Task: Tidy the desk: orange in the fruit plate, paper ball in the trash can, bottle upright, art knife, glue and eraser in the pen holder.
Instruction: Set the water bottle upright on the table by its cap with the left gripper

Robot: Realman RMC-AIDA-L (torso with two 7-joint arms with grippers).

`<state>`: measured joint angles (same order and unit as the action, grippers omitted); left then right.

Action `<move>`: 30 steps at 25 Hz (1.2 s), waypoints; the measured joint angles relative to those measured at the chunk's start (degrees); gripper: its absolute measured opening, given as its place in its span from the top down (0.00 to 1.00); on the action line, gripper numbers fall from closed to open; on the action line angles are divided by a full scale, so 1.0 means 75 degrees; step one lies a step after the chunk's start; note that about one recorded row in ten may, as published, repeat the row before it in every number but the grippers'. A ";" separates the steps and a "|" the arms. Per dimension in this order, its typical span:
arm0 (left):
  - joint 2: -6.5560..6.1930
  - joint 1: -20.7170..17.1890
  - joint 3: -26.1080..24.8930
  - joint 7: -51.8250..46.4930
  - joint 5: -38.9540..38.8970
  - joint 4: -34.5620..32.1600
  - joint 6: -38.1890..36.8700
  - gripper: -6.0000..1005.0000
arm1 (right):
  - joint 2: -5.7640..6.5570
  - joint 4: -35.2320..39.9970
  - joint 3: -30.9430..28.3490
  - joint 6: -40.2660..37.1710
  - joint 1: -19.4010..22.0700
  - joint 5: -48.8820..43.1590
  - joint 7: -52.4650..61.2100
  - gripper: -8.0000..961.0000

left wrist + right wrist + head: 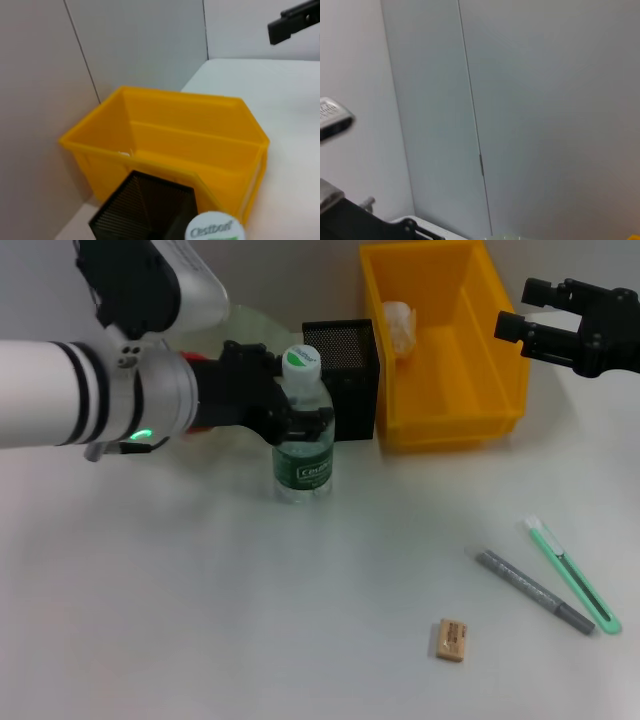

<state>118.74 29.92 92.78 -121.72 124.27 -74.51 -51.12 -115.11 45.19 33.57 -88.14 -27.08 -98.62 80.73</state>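
Observation:
The bottle (303, 445) stands upright in front of the pen holder (345, 375), its cap (216, 231) showing in the left wrist view. My left gripper (292, 418) is open around the bottle's upper body. The paper ball (397, 325) lies inside the yellow trash can (445, 425). My right gripper (515, 308) hovers open and empty over the can's right rim. The eraser (451, 640), the grey glue stick (535, 591) and the green art knife (572, 573) lie on the table at the front right. The fruit plate (250, 322) peeks out behind my left arm. The orange is hidden.
The pen holder (145, 205) touches the trash can (190, 135) on its left side. A grey wall stands right behind both. My left arm covers the back left of the white table (200, 620).

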 joint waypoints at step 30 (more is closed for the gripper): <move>-0.0028 -0.0030 -0.1217 0.2751 -0.3542 0.1958 -0.0132 0.26 | -0.0039 -0.0002 0.0000 0.0045 -0.0011 -0.0106 -0.0005 0.26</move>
<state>118.52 29.70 83.65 -101.08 97.71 -59.82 -52.11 -115.40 45.18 33.57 -87.80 -27.16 -99.41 80.70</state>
